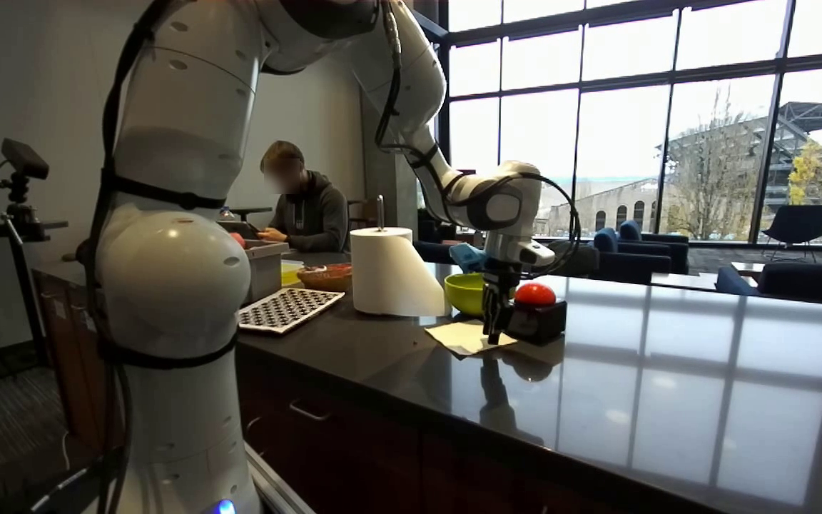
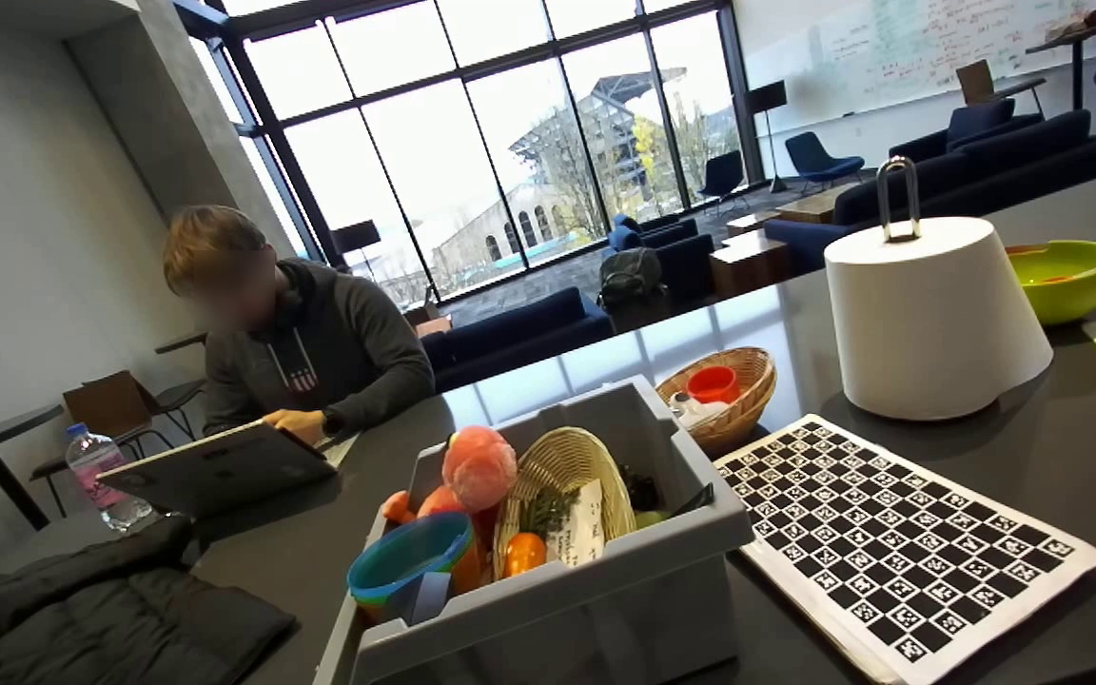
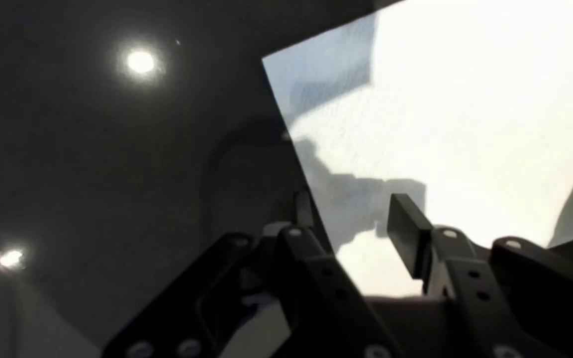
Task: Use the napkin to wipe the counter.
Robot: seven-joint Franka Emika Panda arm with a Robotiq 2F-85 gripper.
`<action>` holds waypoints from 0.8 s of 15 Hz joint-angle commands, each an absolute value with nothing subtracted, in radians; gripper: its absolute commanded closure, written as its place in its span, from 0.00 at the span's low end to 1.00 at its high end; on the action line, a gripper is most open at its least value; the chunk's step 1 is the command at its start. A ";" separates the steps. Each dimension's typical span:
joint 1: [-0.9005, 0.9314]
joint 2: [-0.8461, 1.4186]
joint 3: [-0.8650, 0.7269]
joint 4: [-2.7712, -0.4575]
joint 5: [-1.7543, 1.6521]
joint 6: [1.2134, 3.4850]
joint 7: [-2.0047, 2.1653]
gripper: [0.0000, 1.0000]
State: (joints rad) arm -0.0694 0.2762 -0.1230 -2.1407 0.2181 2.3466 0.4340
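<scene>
Where the napkin meets bare counter, the gripper points down

As the wrist view shows, its fingers stand parted, one above the napkin, the other above the counter just past the edge; whether either touches, I cannot tell. The napkin lies on the counter, a black box with a red dome just beside it, a green bowl near. Farther out come a white paper roll, a checkered board and a grey bin, while a person sits at the counter.
</scene>
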 commanded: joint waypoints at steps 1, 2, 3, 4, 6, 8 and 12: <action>-0.042 0.198 -0.112 -2.197 0.184 2.319 0.424 0.24; -0.035 0.185 -0.106 -2.205 0.181 2.317 0.418 0.16; -0.029 0.174 -0.102 -2.211 0.178 2.315 0.414 0.10; -0.024 0.165 -0.097 -2.217 0.174 2.314 0.410 0.04; -0.020 0.155 -0.090 -2.228 0.172 2.324 0.402 0.00; -0.025 0.161 -0.088 -2.227 0.182 2.331 0.383 0.00; -0.045 0.191 -0.086 -2.219 0.229 2.356 0.333 0.00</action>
